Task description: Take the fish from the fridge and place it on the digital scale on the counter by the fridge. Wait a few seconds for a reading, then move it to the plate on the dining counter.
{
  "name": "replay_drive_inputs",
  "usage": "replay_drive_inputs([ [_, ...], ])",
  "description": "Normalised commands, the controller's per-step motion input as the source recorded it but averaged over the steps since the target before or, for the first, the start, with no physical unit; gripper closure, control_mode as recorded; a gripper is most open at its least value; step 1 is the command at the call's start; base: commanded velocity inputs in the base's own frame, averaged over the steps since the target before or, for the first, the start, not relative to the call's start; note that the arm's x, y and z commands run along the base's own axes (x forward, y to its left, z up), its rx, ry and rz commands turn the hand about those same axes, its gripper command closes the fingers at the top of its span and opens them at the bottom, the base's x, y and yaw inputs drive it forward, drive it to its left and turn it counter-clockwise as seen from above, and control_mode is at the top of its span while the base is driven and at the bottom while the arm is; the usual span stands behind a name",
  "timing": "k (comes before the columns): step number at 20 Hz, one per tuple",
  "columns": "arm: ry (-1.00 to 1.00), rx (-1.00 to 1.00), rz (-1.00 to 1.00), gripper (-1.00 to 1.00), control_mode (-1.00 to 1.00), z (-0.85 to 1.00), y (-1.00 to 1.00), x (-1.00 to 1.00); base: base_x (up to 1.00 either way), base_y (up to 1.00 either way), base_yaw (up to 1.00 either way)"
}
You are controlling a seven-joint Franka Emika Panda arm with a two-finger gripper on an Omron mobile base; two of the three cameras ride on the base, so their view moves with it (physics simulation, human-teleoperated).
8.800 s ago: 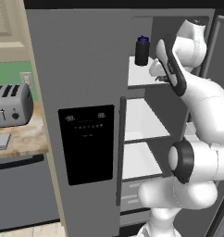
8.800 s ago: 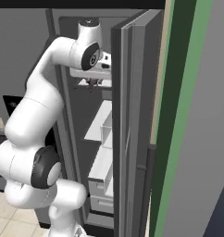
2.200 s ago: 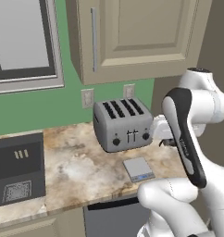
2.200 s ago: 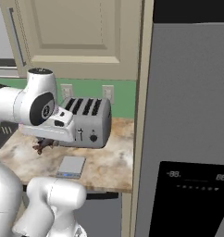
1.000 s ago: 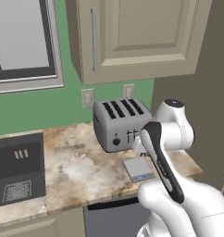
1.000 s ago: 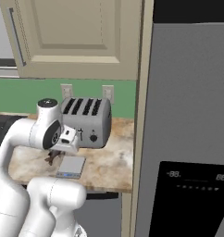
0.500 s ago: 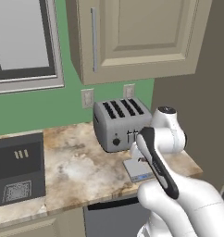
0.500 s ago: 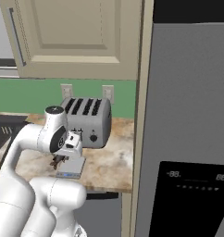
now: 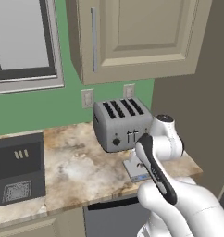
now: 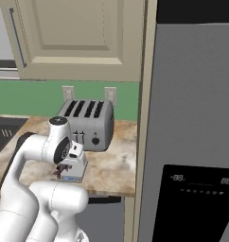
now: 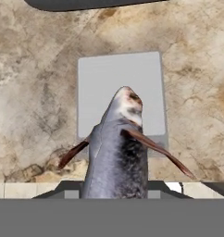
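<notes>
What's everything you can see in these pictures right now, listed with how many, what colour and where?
fish: one, dark grey with reddish-brown fins, held in the gripper right above the scale
digital scale: one, pale grey square pad, on the counter in front of the toaster
toaster: one, silver, four slots, at the back of the counter
counter: one, mottled beige-brown stone, over beige cabinets
wall cabinet: one, beige, above the toaster
wall outlets: two, pale, on the green wall behind the toaster
fridge: one, grey with a black dispenser panel, right of the counter
gripper: one, dark, shut on the fish, low over the scale
arm: one, white with dark joints, bent down over the counter
</notes>
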Motion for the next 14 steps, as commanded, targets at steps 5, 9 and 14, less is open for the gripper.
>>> replay_drive_inputs([
  [5,0.02,0.00,0.00,1.00,-1.00,-0.29,0.00,0.28,0.00,0.00,0.00],
  [9,0.03,0.00,0.00,1.00,-1.00,-0.06,0.00,0.26,0.00,0.00,0.00],
  [14,0.04,0.00,0.00,1.00,-1.00,-0.10,0.00,0.11,0.00,0.00,0.00],
])
